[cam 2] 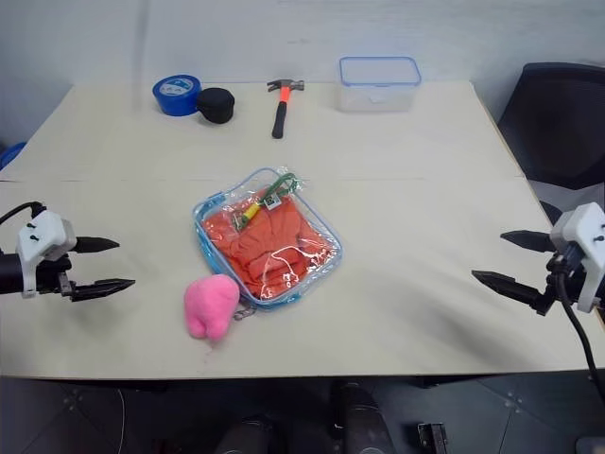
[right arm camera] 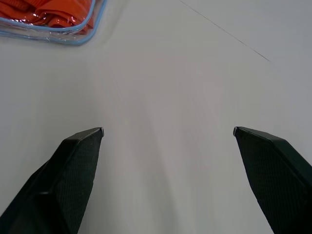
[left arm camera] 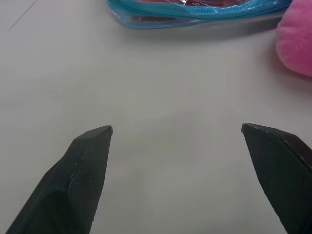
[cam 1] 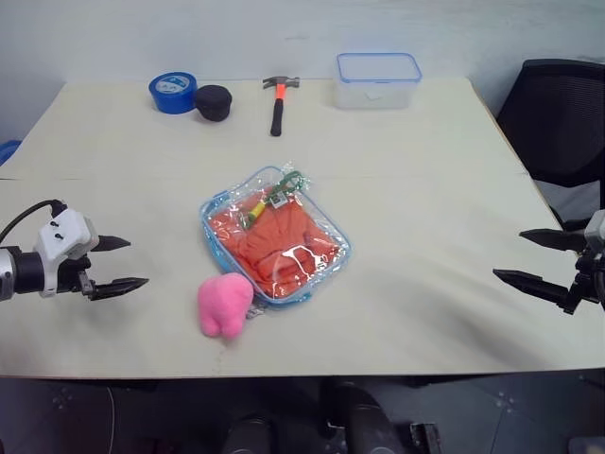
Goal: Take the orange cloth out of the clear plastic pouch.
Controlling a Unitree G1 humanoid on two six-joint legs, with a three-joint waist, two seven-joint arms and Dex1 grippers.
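The clear plastic pouch with light blue zipper trim lies flat in the middle of the table. Inside it sits the wrinkled orange cloth, seen through the plastic. Small green and yellow items rest near the pouch's far corner. My left gripper hovers open over the table at the left, well apart from the pouch. At the right edge my right gripper is open too, with nothing between its fingers. The pouch edge shows in the left wrist view, and its corner in the right wrist view.
A pink plush toy lies against the pouch's near corner. At the back stand a blue tape roll, a black round object, a hammer and a rigid clear box. A black chair stands right of the table.
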